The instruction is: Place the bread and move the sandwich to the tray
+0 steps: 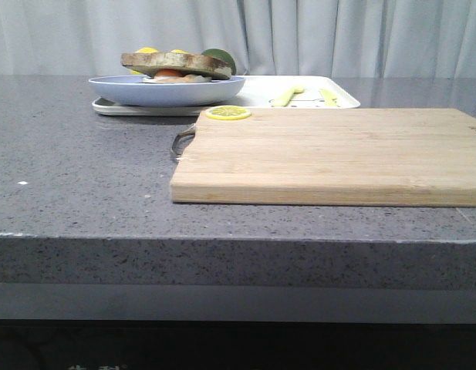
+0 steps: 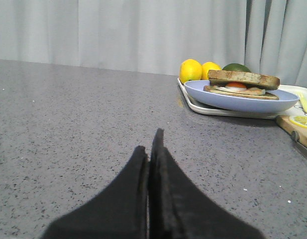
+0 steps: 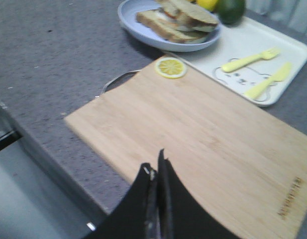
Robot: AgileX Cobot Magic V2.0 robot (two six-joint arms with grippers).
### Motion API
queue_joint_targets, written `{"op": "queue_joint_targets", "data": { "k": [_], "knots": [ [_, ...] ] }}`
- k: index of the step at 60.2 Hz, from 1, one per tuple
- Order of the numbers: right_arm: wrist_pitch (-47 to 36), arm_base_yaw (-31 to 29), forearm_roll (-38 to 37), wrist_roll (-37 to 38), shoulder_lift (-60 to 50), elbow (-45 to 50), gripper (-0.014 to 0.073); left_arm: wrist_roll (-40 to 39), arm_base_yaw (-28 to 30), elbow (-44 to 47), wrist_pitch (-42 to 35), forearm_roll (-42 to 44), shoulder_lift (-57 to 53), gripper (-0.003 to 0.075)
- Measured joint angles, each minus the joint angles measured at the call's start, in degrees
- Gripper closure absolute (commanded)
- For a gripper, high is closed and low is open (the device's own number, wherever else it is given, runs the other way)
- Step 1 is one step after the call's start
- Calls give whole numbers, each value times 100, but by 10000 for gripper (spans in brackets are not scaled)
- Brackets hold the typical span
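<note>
The sandwich point(image 1: 176, 71) lies on the pale blue plate point(image 1: 145, 91), which rests on the left end of the white tray point(image 1: 261, 92) at the back. A brown-crusted bread slice point(image 2: 243, 78) lies on top of the fried egg point(image 2: 236, 85), with another slice beneath. Neither gripper shows in the front view. My left gripper point(image 2: 150, 140) is shut and empty, low over the bare grey counter, left of the plate point(image 2: 233, 99). My right gripper point(image 3: 153, 159) is shut and empty, above the near part of the cutting board point(image 3: 203, 134), well away from the plate point(image 3: 138, 30).
The light wooden cutting board point(image 1: 330, 154) lies in front of the tray, with a lemon slice point(image 1: 227, 113) at its far left corner. A yellow fork point(image 3: 249, 59) and knife point(image 3: 268, 82) lie on the tray point(image 3: 243, 45). Lemons point(image 2: 191, 70) and an avocado point(image 2: 235, 67) stand behind the plate.
</note>
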Motion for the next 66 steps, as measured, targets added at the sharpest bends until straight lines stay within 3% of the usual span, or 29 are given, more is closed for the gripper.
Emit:
{"op": "queue_joint_targets", "data": {
  "k": [14, 26, 44, 66],
  "knots": [
    [-1536, -1421, -75, 0, -1524, 1525, 661, 0, 0, 0, 0, 0, 0, 738],
    [-2587, -2082, -19, 0, -2719, 3017, 661, 0, 0, 0, 0, 0, 0, 738],
    [-2705, -2245, 332, 0, -3512, 4282, 661, 0, 0, 0, 0, 0, 0, 738],
    [-2947, -2245, 450, 0, -3512, 4405, 661, 0, 0, 0, 0, 0, 0, 738]
  ]
}}
